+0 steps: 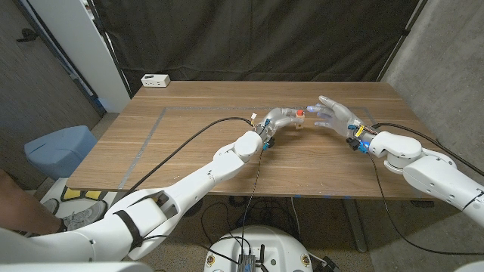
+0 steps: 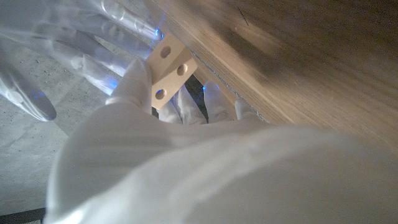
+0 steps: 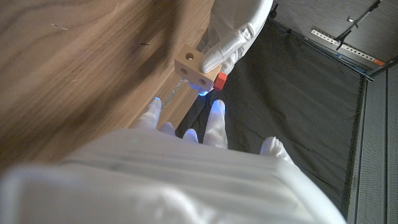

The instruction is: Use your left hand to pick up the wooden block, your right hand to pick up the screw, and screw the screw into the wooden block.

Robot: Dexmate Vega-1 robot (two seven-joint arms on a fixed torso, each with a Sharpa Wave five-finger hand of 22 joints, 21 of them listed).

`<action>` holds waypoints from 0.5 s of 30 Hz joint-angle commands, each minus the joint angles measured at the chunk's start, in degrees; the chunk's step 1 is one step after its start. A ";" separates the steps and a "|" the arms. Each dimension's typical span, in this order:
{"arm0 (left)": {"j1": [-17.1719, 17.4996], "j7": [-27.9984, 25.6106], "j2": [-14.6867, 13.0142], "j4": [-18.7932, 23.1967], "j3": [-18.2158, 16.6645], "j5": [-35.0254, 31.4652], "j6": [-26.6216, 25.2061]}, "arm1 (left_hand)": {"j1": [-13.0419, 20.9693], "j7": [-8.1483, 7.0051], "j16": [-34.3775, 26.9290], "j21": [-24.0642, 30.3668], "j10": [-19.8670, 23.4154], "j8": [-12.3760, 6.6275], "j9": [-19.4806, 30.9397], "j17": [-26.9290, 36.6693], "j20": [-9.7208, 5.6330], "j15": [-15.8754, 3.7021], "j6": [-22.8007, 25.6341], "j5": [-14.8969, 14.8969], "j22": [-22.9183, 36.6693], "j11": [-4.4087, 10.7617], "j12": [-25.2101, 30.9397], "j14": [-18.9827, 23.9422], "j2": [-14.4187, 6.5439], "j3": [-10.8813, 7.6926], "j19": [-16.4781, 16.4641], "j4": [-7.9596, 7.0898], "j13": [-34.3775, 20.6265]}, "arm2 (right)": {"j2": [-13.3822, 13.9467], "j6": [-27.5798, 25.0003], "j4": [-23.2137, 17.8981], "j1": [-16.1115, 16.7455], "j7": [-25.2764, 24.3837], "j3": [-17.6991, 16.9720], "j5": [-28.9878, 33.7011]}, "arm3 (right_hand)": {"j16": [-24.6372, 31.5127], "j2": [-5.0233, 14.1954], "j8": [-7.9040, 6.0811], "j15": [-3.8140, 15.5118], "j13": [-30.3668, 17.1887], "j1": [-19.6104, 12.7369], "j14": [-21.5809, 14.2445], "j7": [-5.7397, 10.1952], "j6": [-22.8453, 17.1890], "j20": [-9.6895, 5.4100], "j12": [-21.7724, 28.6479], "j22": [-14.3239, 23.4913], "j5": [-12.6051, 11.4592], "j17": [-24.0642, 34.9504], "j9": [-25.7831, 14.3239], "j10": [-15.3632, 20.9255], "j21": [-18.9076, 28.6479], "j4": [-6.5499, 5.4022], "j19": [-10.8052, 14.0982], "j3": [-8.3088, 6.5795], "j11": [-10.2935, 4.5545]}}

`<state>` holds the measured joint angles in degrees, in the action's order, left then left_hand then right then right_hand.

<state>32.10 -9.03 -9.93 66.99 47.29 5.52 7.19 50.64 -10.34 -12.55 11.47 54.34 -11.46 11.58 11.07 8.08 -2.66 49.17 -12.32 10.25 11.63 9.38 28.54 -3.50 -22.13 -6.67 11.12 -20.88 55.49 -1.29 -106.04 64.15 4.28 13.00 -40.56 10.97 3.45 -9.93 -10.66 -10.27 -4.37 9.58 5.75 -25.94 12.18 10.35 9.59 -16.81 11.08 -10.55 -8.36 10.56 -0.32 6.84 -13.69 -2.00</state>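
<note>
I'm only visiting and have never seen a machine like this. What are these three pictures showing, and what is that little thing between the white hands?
It is a robot with two white arms at a wooden table. The wide picture looks down from its head; the other two come from cameras on each wrist, so they look turned around. The left hand holds a small wooden block with round holes, raised above the table. The right hand reaches in at a red screw at the block; it is open and does not grip it. A white power strip lies at the far edge.
</note>
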 commanded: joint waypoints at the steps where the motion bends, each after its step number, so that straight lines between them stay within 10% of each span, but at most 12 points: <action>1: 0.53 -0.46 -0.18 0.96 0.06 -0.18 -0.52 | -1.90 3.44 -0.20 0.40 0.39 -0.25 0.09 0.13 0.17 -3.58 3.95 -0.32 0.31 0.09 4.17 0.44 -3.94 -2.40 -0.14 -2.07 -9.97 | -0.25 -0.41 1.65 -1.71 2.74 1.21 -0.46 | -0.19 -0.52 0.21 -0.30 -0.19 0.39 2.53 1.18 2.34 0.04 -0.40 0.16 0.03 0.27 -0.16 -2.19 -0.24 -0.32 -1.18 0.40 0.02; 15: 0.65 -0.57 -0.34 1.83 0.33 -0.66 -0.88 | -1.95 3.35 -0.20 0.40 0.38 -0.25 0.09 0.13 0.18 -3.56 3.93 -0.31 0.31 0.09 4.18 0.39 -3.94 -2.37 -0.15 -2.11 -9.99 | 0.18 -1.23 2.70 -3.35 5.66 2.61 -0.94 | -0.28 -0.64 0.32 -0.57 -0.22 1.15 4.44 2.03 6.52 0.07 -0.34 0.24 -0.13 0.41 -0.09 -5.09 -0.35 -0.81 -3.07 0.98 0.69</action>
<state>32.60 -9.49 -10.18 68.19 47.37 5.21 6.57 50.64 -10.34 -12.55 11.47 54.10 -11.43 11.61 11.06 8.08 -2.66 49.17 -12.30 10.24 11.58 9.38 28.54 -3.50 -22.13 -6.67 11.12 -20.88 55.38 -1.78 -104.09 61.97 7.91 14.62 -41.05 10.96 2.86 -9.71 -10.84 -10.27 -3.79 9.75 7.80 -19.90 12.25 9.92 9.75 -16.80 11.35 -10.55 -9.95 10.56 -1.04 4.23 -12.97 -1.63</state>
